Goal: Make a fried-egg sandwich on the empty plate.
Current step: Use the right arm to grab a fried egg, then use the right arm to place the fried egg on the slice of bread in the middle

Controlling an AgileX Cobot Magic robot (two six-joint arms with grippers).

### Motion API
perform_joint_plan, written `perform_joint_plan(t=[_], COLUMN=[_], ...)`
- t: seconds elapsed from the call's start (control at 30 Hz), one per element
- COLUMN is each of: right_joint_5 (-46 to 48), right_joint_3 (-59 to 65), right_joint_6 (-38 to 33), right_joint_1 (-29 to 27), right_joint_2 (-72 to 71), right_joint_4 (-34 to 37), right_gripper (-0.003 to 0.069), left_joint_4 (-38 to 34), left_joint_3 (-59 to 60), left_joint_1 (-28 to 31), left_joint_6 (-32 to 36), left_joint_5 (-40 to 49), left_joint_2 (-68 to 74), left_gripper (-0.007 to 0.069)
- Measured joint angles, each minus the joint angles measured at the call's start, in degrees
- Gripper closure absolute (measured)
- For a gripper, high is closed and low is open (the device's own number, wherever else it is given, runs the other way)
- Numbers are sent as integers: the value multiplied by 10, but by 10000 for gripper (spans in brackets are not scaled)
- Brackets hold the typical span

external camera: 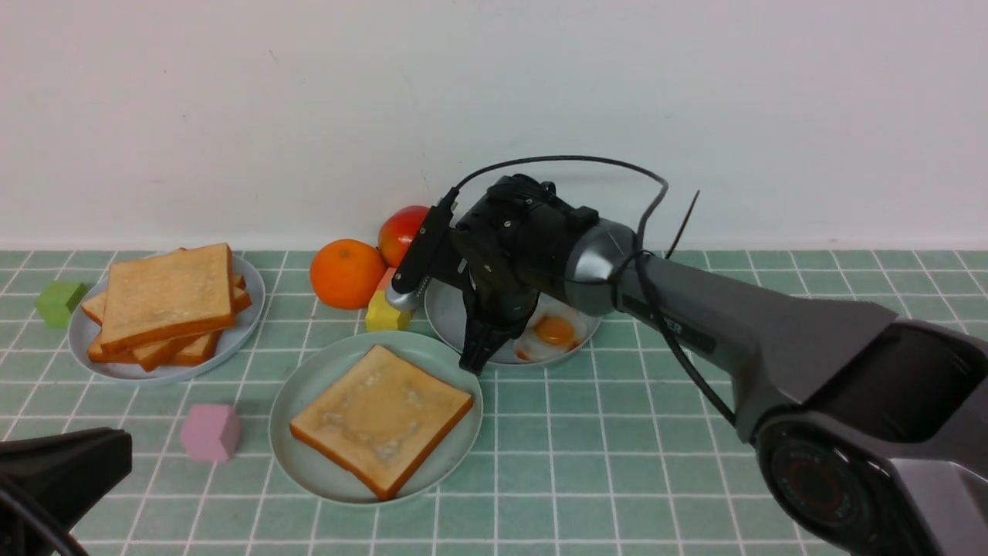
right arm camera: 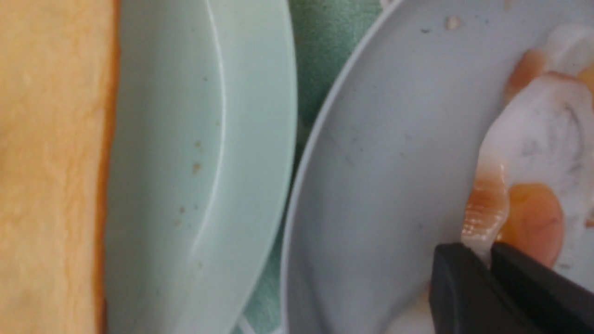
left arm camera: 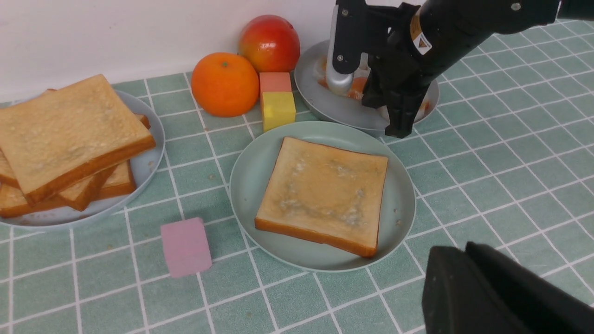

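Note:
One toast slice [external camera: 380,417] lies on the mint-green plate [external camera: 309,386]. The fried egg [external camera: 552,333], white with an orange yolk, lies on the grey-blue plate [external camera: 448,316] behind it. My right gripper [external camera: 472,361] reaches down inside that plate's rim. In the right wrist view the right gripper [right arm camera: 485,253] is shut on the thin rim of the egg white [right arm camera: 533,153], next to the yolk. My left gripper [external camera: 116,444] is at the near left, shut and empty; it also shows in the left wrist view [left arm camera: 452,253].
A stack of toast slices [external camera: 166,305] sits on a grey-blue plate [external camera: 247,328] at the far left. An orange [external camera: 347,272], an apple [external camera: 401,232] and a yellow block [external camera: 386,313] stand behind the mint plate. There is also a pink block [external camera: 210,432] and a green block [external camera: 60,301].

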Motion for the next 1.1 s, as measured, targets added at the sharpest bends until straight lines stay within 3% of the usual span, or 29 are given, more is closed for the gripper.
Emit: perform_joint_plan(t=[0.43,0.63,0.8,1.1], right_joint_5=[54,144,131,77], right_joint_3=[2,2,2,4], right_joint_6=[20,23,23,24], right_joint_1=[11,51,84,95], right_joint_2=[-92,-145,-134,-85], right_joint_4=[-1,123,201,211], right_gripper=[603,603,603,603], left_joint_4=[12,75,84,86], left_joint_3=[0,0,0,0], left_joint_1=[0,0,0,0], left_joint_6=[-8,-89,-123,-126], left_joint_5=[11,39,44,44], left_joint_2=[0,0,0,0], left_gripper=[579,578,577,575])
